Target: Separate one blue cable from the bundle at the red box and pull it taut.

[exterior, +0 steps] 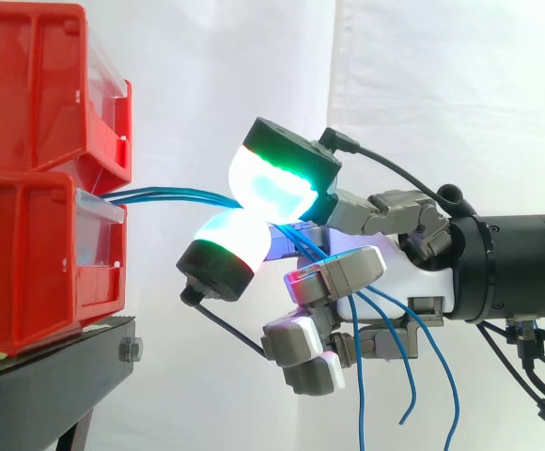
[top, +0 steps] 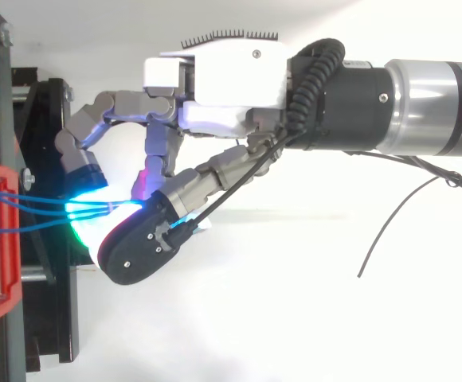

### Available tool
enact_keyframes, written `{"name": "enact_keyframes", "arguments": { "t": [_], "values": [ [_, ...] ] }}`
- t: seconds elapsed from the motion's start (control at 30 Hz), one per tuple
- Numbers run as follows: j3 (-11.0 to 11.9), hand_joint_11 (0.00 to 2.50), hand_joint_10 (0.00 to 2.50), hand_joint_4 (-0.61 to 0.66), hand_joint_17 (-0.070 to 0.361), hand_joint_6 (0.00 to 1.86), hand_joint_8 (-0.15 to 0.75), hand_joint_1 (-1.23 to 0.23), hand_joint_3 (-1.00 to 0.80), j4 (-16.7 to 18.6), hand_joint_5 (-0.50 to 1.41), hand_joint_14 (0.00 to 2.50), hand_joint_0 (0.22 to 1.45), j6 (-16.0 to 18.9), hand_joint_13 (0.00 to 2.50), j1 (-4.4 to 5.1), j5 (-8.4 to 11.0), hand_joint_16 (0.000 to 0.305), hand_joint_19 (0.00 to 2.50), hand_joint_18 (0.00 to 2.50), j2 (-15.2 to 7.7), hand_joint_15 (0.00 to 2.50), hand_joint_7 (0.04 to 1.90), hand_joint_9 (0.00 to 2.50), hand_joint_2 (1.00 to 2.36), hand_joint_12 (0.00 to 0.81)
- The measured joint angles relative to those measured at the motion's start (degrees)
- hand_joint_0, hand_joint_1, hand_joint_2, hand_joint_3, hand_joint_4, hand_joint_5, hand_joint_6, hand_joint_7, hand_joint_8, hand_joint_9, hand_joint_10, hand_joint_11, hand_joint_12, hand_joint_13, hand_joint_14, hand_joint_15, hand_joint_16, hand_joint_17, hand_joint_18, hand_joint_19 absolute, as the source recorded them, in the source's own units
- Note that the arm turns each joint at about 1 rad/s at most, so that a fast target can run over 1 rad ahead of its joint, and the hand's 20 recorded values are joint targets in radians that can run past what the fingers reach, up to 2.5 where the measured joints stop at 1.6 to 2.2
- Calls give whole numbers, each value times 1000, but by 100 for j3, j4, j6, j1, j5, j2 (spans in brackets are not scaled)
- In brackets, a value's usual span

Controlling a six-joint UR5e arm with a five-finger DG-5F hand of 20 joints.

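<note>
Mid-frame, the robot hand (exterior: 399, 272) pinches the blue cables (exterior: 174, 195) between glowing pads (exterior: 272, 183), drawing them straight from the red box (exterior: 28, 272).

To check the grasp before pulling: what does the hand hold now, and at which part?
The hand pinches several blue cables between its glowing pads, partway along, near the red bin; their free ends hang down.
</note>
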Motion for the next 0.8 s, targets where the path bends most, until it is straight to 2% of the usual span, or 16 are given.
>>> {"name": "enact_keyframes", "arguments": {
  "t": [0.23,0.3,0.4,0.43,0.47,0.67,0.8],
  "values": [
    [-3,1357,22,63,125,850,349,-452,-500,-27,-114,24,473,3,1232,-2,0,56,861,1173,-1,759,1151,1586,1000,409],
    [-3,1334,23,53,123,847,345,-378,-500,-33,-114,25,483,1,1222,-3,-3,55,877,1164,-1,766,1130,1579,1000,408],
    [-4,1339,25,39,111,842,315,-369,-500,-36,-116,26,553,-2,1197,-4,-11,49,908,1113,-1,779,1155,1558,1000,382],
    [-5,1353,26,31,106,839,305,-472,-500,-36,-116,27,621,-3,1188,-6,-13,47,922,1095,-1,779,1199,1549,1000,372],
    [-7,1360,25,20,106,839,308,-509,-500,-37,-116,28,627,-4,1188,-7,-11,47,923,1093,-1,779,1203,1548,1000,375],
    [-7,1378,26,15,108,845,309,-665,-249,-37,-116,26,592,-3,1188,2,1,48,910,1076,-1,790,1275,1540,1018,375],
    [-6,1401,25,15,108,863,319,-787,-192,-37,-124,28,612,2,1163,8,3,48,905,1051,-1,788,1272,1493,1022,374]
  ]
}}
